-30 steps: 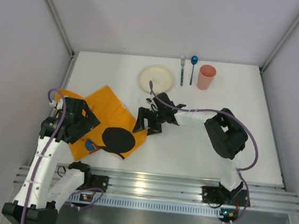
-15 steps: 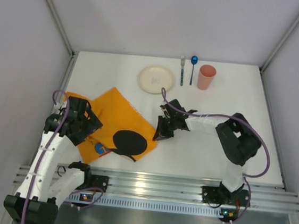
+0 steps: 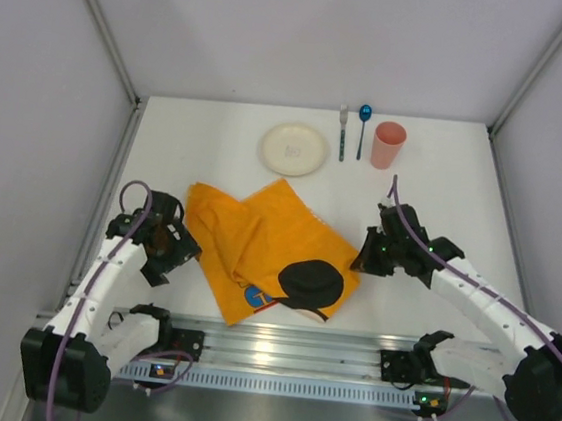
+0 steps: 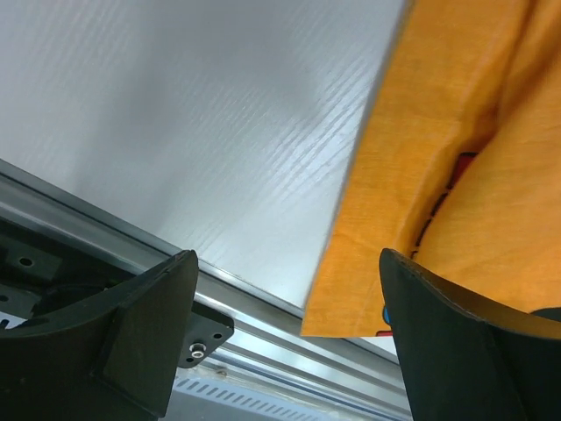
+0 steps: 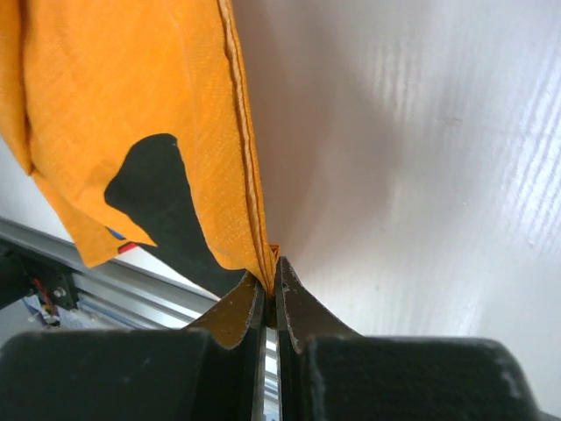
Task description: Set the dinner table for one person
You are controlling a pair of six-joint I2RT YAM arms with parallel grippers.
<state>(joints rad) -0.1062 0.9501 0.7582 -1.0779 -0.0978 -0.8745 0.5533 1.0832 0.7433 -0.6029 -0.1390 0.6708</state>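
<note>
Pinching the mat [image 5: 131, 88], right claw [image 5: 270, 288] reads clearly only wrist-side.

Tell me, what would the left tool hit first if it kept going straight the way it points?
Probably the bare white tabletop, just beside the edge of the orange mat. The open left tool aims down there; depth is unclear, so it might clip the cloth instead.
</note>
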